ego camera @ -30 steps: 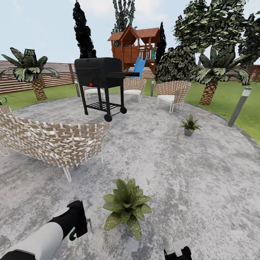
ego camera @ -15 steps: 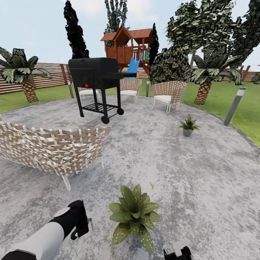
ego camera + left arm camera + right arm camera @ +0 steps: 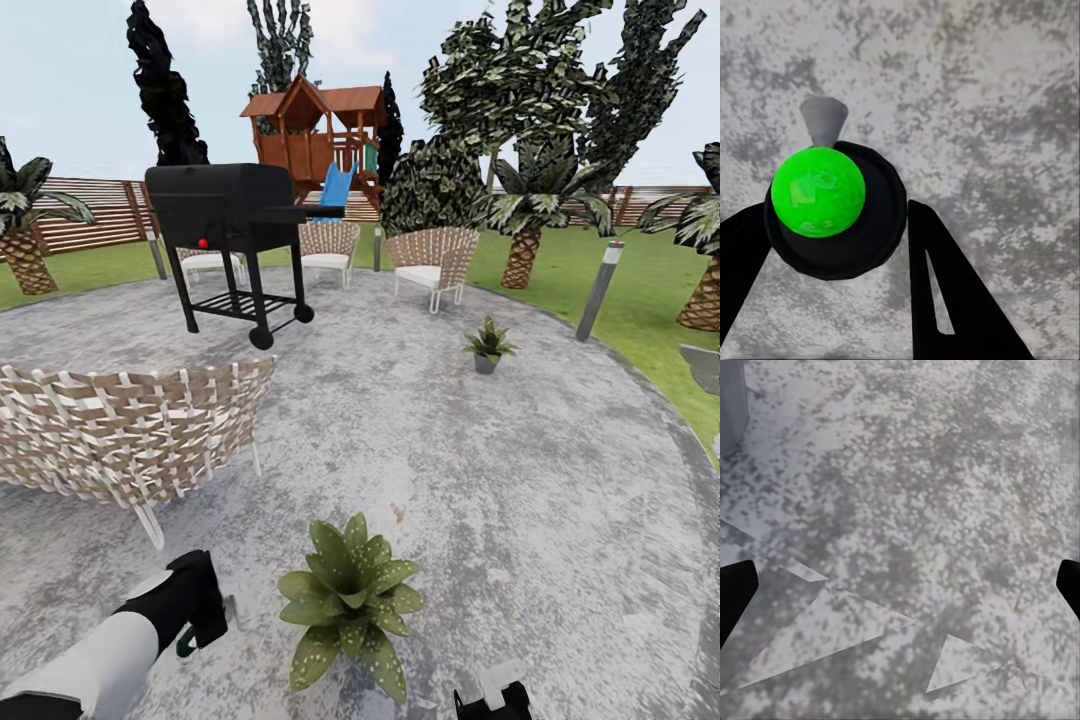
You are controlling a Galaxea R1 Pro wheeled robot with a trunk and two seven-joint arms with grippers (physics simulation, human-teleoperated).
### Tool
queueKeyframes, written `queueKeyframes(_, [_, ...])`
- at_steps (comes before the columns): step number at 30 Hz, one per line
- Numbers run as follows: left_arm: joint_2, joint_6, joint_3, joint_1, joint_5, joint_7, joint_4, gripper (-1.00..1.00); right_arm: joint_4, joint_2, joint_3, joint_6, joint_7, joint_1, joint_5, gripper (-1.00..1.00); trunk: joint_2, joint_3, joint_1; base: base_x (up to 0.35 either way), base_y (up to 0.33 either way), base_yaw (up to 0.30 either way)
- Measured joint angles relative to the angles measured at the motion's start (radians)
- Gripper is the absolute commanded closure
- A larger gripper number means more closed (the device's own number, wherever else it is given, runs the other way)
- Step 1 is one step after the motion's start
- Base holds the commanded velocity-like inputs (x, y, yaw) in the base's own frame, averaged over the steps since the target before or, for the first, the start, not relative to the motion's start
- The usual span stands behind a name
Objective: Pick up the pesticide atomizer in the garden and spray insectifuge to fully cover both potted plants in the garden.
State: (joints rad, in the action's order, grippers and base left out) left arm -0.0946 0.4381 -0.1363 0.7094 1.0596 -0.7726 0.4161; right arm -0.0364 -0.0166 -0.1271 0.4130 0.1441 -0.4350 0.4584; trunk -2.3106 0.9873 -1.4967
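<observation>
Green spray bottle (image 3: 819,192) clamped in left gripper (image 3: 197,612), near-left, beside near potted plant (image 3: 348,600). Right gripper (image 3: 900,585) spread wide, empty. Far plant (image 3: 487,345) sits well apart across patio (image 3: 540,480). Risk: nozzle points down at stone, long axis roughly vertical; spray would miss leaves unless retilted.

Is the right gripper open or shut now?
Open. In the right wrist view, the right gripper's two dark fingertips sit at opposite edges, with bare grey patio between them and nothing held.
</observation>
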Motion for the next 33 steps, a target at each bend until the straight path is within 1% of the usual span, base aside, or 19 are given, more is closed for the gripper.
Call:
queueKeyframes(2, [-0.001, -0.001, 0.000, 0.011, -0.001, 0.009, 0.001, 1.00, 0.000, 0.000, 0.000, 0.000, 0.000, 0.000, 0.000, -1.00, 0.000, 0.000, 0.000, 0.000, 0.000, -0.002])
queueKeyframes(4, [0.003, -0.001, -0.003, 0.013, 0.005, -0.004, 0.003, 1.00, 0.000, 0.000, 0.000, 0.000, 0.000, 0.000, 0.000, -1.00, 0.000, 0.000, 0.000, 0.000, 0.000, 0.000])
queueKeyframes(5, [0.007, -0.003, -0.005, 0.014, 0.008, -0.023, 0.015, 1.00, 0.000, 0.000, 0.000, 0.000, 0.000, 0.000, 0.000, -1.00, 0.000, 0.000, 0.000, 0.000, 0.000, 0.000])
queueKeyframes(6, [0.012, -0.005, -0.005, 0.015, 0.011, -0.061, 0.057, 1.00, 0.000, 0.000, 0.000, 0.000, 0.000, 0.000, 0.000, -1.00, 0.000, 0.000, 0.000, 0.000, 0.000, 0.000])
queueKeyframes(7, [0.017, -0.007, -0.008, 0.016, 0.015, -0.118, 0.120, 1.00, 0.000, 0.000, 0.000, 0.000, 0.000, 0.000, 0.000, -1.00, 0.000, 0.000, 0.000, 0.000, 0.000, 0.000])
queueKeyframes(8, [0.018, -0.006, -0.016, 0.016, 0.019, -0.146, 0.152, 1.00, 0.000, 0.000, 0.000, 0.000, 0.000, 0.000, 0.000, -1.00, 0.000, 0.000, 0.000, 0.000, 0.000, 0.000])
queueKeyframes(9, [0.021, -0.002, -0.062, 0.016, 0.026, -0.205, 0.201, 1.00, 0.001, 0.000, 0.000, 0.000, 0.000, 0.000, 0.000, -1.00, 0.000, 0.000, 0.000, 0.000, 0.000, 0.000])
queueKeyframes(10, [0.023, 0.002, -0.113, 0.016, 0.046, -0.251, 0.225, 1.00, 0.001, 0.000, 0.000, 0.000, 0.000, 0.000, 0.000, -1.00, 0.000, 0.000, 0.000, 0.000, 0.000, 0.000])
queueKeyframes(11, [0.026, 0.005, -0.145, 0.016, 0.064, -0.279, 0.237, 1.00, 0.001, 0.000, 0.000, 0.000, 0.000, 0.000, 0.000, -1.00, 0.000, 0.000, 0.000, 0.000, 0.000, 0.000])
queueKeyframes(13, [0.026, 0.007, -0.152, 0.009, 0.069, -0.286, 0.241, 1.00, 0.001, 0.000, 0.000, 0.000, 0.000, 0.000, 0.000, -1.00, 0.000, 0.000, 0.000, 0.000, 0.000, -0.064])
queueKeyframes(20, [0.017, 0.006, -0.147, 0.003, 0.070, -0.281, 0.237, 1.00, 0.001, 0.000, 0.000, 0.000, 0.000, 0.000, 0.000, -1.00, 0.000, 0.000, 0.000, 0.000, 0.000, -0.223])
queueKeyframes(24, [0.019, 0.007, -0.147, 0.004, 0.070, -0.281, 0.240, 1.00, 0.001, 0.000, 0.000, 0.000, 0.000, 0.000, 0.000, -1.00, 0.000, 0.000, 0.000, -0.094, 0.135, -0.019])
queueKeyframes(28, [0.023, 0.008, -0.145, 0.002, 0.071, -0.282, 0.226, 1.00, 0.001, 0.000, 0.000, 0.000, 0.000, 0.000, 0.000, -1.00, 0.000, 0.000, 0.000, 0.066, 0.259, 0.000])
queueKeyframes(33, [0.021, 0.007, -0.147, 0.002, 0.068, -0.279, 0.224, 1.00, 0.002, 0.000, 0.000, 0.000, 0.000, 0.000, 0.000, -1.00, 0.000, 0.000, 0.000, 0.012, 0.031, 0.000])
